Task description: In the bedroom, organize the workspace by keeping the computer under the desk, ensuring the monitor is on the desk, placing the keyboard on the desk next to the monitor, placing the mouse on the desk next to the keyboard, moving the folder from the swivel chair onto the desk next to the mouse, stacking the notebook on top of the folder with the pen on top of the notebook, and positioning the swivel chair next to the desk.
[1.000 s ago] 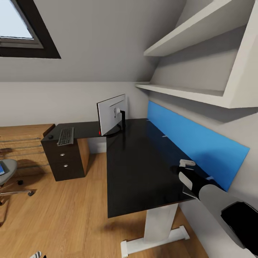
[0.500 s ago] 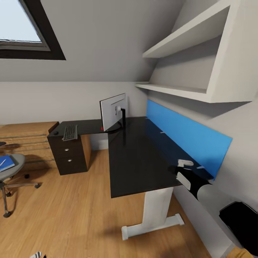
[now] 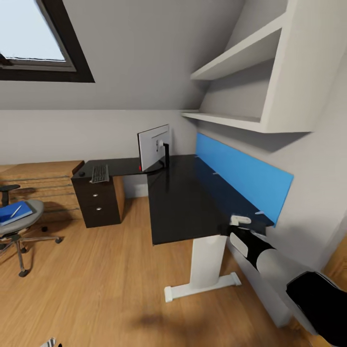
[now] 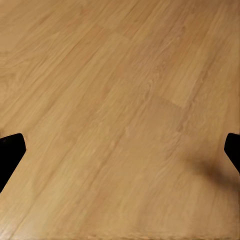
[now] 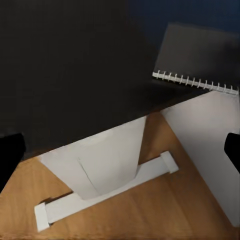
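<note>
The black-topped desk (image 3: 183, 202) with its blue back panel carries the monitor (image 3: 154, 148) at its inner corner. The keyboard (image 3: 100, 173) and the small mouse (image 3: 82, 174) lie on the desk's left wing. At the far left stands the swivel chair (image 3: 21, 226), with the blue folder (image 3: 13, 213) and the pen (image 3: 15, 210) on its seat. A spiral notebook (image 5: 200, 55) lies at the desk's near corner by the wall. My right gripper (image 5: 120, 155) hangs open above that desk edge, and my left gripper (image 4: 120, 155) is open over bare floor. The computer is out of view.
A dark drawer unit (image 3: 99, 205) stands under the desk's left wing, with an oak chest of drawers (image 3: 41, 180) beside it. White shelves (image 3: 241, 62) jut out above the desk. The desk's white leg (image 3: 205, 262) stands on wooden floor (image 3: 96, 279).
The camera has pulled back, so the desk looks smaller. The swivel chair with the folder has come further into view. My right arm holds its pose.
</note>
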Robot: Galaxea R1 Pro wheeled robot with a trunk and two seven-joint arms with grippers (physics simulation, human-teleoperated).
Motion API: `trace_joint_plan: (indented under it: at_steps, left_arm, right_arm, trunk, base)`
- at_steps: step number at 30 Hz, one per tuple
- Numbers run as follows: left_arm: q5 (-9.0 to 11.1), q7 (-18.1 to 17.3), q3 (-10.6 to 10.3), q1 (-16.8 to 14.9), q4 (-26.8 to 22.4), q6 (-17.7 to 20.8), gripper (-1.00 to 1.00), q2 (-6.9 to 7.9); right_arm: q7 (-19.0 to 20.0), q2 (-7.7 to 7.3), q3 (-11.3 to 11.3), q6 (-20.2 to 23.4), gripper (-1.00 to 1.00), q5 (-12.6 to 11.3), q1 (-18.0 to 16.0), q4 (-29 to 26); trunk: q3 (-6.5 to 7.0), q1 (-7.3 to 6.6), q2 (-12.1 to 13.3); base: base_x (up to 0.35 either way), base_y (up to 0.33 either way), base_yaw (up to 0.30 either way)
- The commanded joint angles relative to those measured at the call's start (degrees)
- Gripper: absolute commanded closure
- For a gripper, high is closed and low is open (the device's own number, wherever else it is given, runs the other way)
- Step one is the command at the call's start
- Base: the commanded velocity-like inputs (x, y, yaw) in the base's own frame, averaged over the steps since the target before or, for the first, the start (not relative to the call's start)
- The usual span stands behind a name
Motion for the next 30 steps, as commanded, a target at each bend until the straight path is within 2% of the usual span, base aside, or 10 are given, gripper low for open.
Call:
trace_joint_plan:
  at_steps: [1,7,13,21,27,30]
  left_arm:
    - [0.5,0.1,-0.1,0.0,0.0,-0.2,-1.00,0.02]
    - [0.4,0.2,-0.2,0.0,0.0,-0.2,-1.00,-0.04]
    - [-0.8,0.2,-0.2,0.0,0.0,-0.2,-1.00,-0.05]
    - [-1.8,0.2,-0.2,0.0,0.4,-0.2,-1.00,-0.06]
    - [-2.0,0.2,-0.2,0.0,0.7,-0.2,-1.00,-0.06]
    - [-2.1,0.0,-0.2,0.0,0.8,-0.2,-1.00,-0.11]
  right_arm:
    - [-0.4,0.16,0.5,0.3,-1.00,-0.2,0.0,-0.2]
    - [-0.4,1.43,0.5,-0.4,-1.00,2.3,0.2,0.1]
    - [-0.4,2.56,0.5,-1.7,-1.00,4.3,0.9,0.7]
    - [-0.4,4.03,0.5,-2.3,-1.00,5.0,1.7,1.0]
    - [-0.3,5.03,0.5,-2.5,-1.00,5.2,2.1,1.1]
    - [-0.2,6.44,0.5,-6.0,-1.00,5.2,4.7,1.0]
  trunk:
    - [-0.06,-0.04,0.0]
    - [-0.06,-0.04,0.0]
    - [-0.06,-0.04,0.0]
    - [-0.06,-0.04,0.0]
    - [-0.06,-0.04,0.0]
    - [-0.06,-0.04,0.0]
  base:
    - [-0.337,-0.016,0.000]
    - [-0.336,-0.063,0.000]
    - [-0.328,-0.116,0.000]
    - [-0.280,-0.121,0.000]
    - [-0.076,-0.033,0.000]
    - [-0.014,-0.006,0.000]
